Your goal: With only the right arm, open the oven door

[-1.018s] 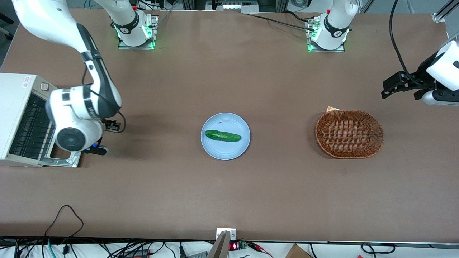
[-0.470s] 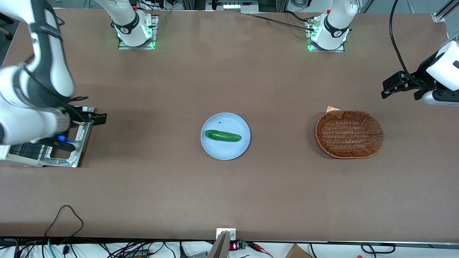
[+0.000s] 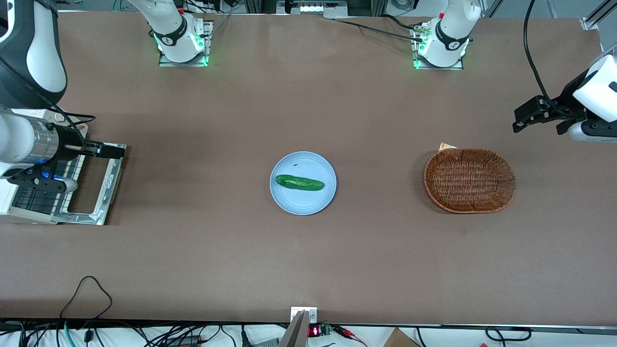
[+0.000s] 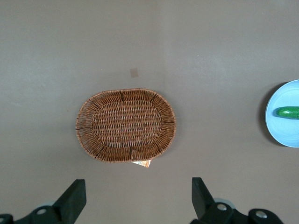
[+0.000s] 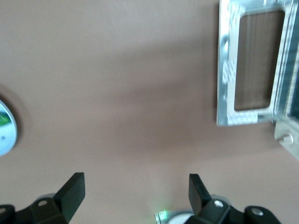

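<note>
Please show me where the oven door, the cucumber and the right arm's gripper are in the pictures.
oven door point(image 3: 110, 179): front view, on its silver frame, lying open.
cucumber point(image 3: 299, 182): front view, middle of its green body.
gripper point(image 5: 136, 189): right wrist view, midway between its open fingertips, above the table beside the door.

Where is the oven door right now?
The oven door lies open and flat on the table at the working arm's end, in front of the white oven. The open gripper is above its edge.
</note>
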You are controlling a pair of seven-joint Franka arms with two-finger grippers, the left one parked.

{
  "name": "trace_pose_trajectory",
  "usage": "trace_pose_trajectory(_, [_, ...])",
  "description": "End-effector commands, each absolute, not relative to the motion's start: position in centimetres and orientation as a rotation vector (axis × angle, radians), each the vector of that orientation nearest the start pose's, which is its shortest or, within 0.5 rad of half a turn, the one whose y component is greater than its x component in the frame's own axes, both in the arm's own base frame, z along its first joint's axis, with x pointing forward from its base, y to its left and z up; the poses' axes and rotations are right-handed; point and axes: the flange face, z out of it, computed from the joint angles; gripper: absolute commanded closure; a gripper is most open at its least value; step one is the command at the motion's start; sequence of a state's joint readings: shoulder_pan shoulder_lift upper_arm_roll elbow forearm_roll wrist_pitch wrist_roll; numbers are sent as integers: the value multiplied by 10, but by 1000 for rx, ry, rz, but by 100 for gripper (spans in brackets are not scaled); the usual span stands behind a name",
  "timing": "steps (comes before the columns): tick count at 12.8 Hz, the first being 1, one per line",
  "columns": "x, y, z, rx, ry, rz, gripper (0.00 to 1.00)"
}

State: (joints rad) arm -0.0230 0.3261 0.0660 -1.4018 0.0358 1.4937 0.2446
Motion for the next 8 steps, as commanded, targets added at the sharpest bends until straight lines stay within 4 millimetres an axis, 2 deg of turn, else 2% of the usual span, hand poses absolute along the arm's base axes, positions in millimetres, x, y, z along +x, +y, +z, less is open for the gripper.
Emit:
trace_pose_trajectory(1, [588, 28, 518, -3079, 221, 178, 1])
trace_pose_trajectory(2, [571, 27, 522, -3085, 140, 128, 1])
trace_pose_trajectory(4, [563, 24, 530, -3085, -81, 71, 1])
trace_pose_trajectory(6, [567, 29, 535, -3099, -102, -11, 1])
trace_pose_trajectory(7, [563, 28, 542, -3097, -94, -28, 1])
trace_pose_trajectory(8, [558, 29, 539, -3096, -93, -18, 1])
